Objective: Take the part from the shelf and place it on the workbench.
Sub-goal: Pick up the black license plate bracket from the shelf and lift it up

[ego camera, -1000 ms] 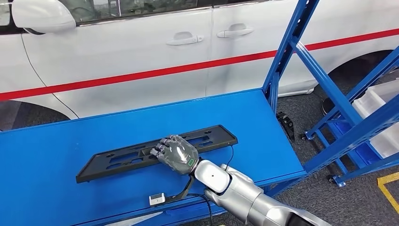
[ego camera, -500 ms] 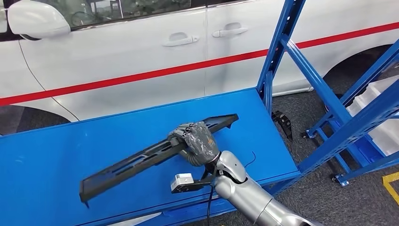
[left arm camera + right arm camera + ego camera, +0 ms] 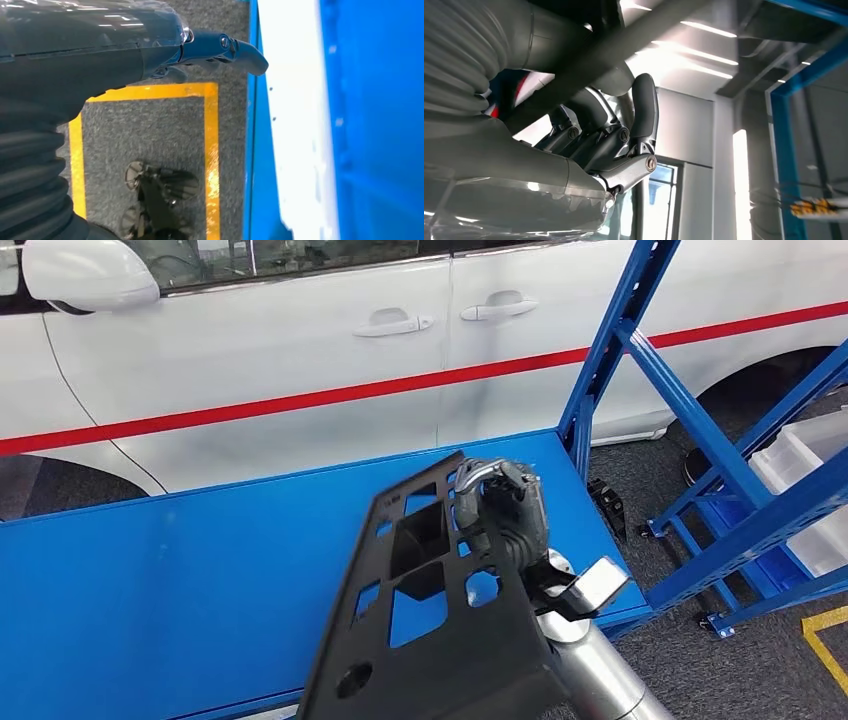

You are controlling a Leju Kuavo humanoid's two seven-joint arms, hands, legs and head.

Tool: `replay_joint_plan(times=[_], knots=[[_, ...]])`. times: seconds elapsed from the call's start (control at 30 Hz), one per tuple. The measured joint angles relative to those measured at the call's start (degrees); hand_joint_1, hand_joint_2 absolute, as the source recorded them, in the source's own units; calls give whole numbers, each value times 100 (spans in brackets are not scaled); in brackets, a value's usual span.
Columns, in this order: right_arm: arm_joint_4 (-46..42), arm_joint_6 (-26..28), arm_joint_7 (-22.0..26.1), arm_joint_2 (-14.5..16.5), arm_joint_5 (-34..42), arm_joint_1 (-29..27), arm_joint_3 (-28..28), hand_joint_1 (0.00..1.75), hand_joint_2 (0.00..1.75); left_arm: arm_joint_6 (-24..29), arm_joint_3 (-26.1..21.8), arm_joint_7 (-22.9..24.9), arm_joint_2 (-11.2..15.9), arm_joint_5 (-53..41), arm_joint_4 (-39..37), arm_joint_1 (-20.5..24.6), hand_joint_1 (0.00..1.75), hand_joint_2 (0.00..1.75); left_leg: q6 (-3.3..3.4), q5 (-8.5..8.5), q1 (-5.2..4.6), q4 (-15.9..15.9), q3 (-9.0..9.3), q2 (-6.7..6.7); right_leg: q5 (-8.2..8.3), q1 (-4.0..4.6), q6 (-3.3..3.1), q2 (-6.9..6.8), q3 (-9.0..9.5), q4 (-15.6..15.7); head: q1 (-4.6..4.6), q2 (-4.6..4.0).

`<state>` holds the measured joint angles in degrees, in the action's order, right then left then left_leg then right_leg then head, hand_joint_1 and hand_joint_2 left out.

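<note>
The part (image 3: 430, 630) is a long black plastic panel with several cut-outs. It stands tilted on end above the blue workbench (image 3: 200, 580), its near end close to the camera. My right hand (image 3: 505, 505) grips its right long edge, fingers wrapped over the rim. In the right wrist view the part's bar (image 3: 624, 50) crosses in front of my right hand (image 3: 614, 135), whose fingers curl around it. My left hand (image 3: 150, 45) hangs over the floor beside the bench edge, one finger stretched out, nothing in it.
A white car (image 3: 300, 350) with a red stripe stands behind the bench. The blue shelf frame (image 3: 640, 350) rises at the bench's right end, with white bins (image 3: 810, 470) beyond it. Yellow floor lines (image 3: 212, 150) mark the grey carpet.
The part lay flat on the workbench under my right hand a second ago. My right hand has since lifted it and swung it up on end toward the camera.
</note>
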<state>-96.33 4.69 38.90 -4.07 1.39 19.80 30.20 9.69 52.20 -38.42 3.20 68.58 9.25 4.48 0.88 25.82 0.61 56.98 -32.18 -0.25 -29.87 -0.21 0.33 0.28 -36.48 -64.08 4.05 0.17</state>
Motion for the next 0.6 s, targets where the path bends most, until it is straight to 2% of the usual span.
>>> replay_joint_plan(times=[0.07, 0.1, 0.13, 0.17, 0.2, 0.27, 0.3, 0.4, 0.43, 0.5, 0.57, 0.6], knots=[[-257, -133, -58, -45, 161, -111, -82, 166, 175, 23, 2, 14, -16, -10, 0, 0, 0, 175, 29, 4, -9, 6, 0, -3, -316, -13, 26, -1, -349, -733, -1, 0], [-346, -187, -107, -60, 232, -142, -114, 166, 175, 30, 7, 25, -24, -25, 0, -8, 0, 175, 31, 8, -12, 11, 3, -5, -349, -18, 30, -2, -455, -935, -1, 0], [-414, -238, -160, -76, 290, -152, -145, 166, 175, 37, 14, 37, -32, -43, 0, -14, 0, 175, 30, 13, -11, 16, 7, -5, -283, -22, 29, -4, -472, -948, -1, 0], [-472, -278, -213, -91, 333, -148, -174, 166, 175, 41, 26, 48, -42, -62, 0, -14, 0, 175, 23, 20, -10, 23, 13, -7, -122, -30, 24, -7, -379, -743, -1, 0], [-525, -307, -256, -105, 358, -142, -202, 166, 175, 43, 40, 57, -54, -77, 0, -9, 0, 175, 11, 32, -10, 34, 21, -11, 83, -39, 16, -10, -203, -382, -1, 0], [-614, -335, -318, -127, 385, -124, -251, 166, 175, 63, 70, 80, -70, -101, 0, -3, 0, 175, -39, 68, -31, 75, 16, -20, 325, -36, -15, -12, 121, 285, -1, 0], [-648, -352, -354, -135, 397, -108, -272, 166, 175, 93, 91, 127, -73, -125, 0, -4, 0, 175, -67, 81, -41, 90, 8, -23, 356, -29, -37, -8, 196, 450, 0, 0], [-703, -484, -565, -168, 425, -40, -298, 166, 175, 265, 198, 431, -74, -274, -2, -6, 0, 175, -157, 112, -35, 108, 4, -19, 354, -19, -129, 1, 210, 513, 0, 0], [-708, -529, -636, -176, 428, -6, -299, 166, 175, 324, 240, 536, -74, -323, -3, -5, 0, 175, -189, 176, -29, 181, -22, -16, 361, -26, -164, -4, 215, 527, 0, 0], [-712, -581, -739, -184, 435, 75, -296, 166, 175, 426, 324, 744, -77, -399, -4, -4, 0, 175, -240, 476, -15, 666, -230, -11, 369, -40, -216, -23, 224, 547, 1, 0], [-694, -636, -853, -204, 509, 181, -258, 166, 175, 554, 415, 1048, -83, -463, -4, -10, 0, 175, -273, 819, -4, 1441, -583, -10, 364, -29, -240, -35, 220, 544, 1, 0], [-673, -677, -911, -224, 599, 263, -205, 166, 175, 630, 461, 1231, -85, -482, -5, -16, 0, 175, -279, 877, -1, 1696, -704, -10, 362, -23, -244, -33, 219, 542, 1, 0]])
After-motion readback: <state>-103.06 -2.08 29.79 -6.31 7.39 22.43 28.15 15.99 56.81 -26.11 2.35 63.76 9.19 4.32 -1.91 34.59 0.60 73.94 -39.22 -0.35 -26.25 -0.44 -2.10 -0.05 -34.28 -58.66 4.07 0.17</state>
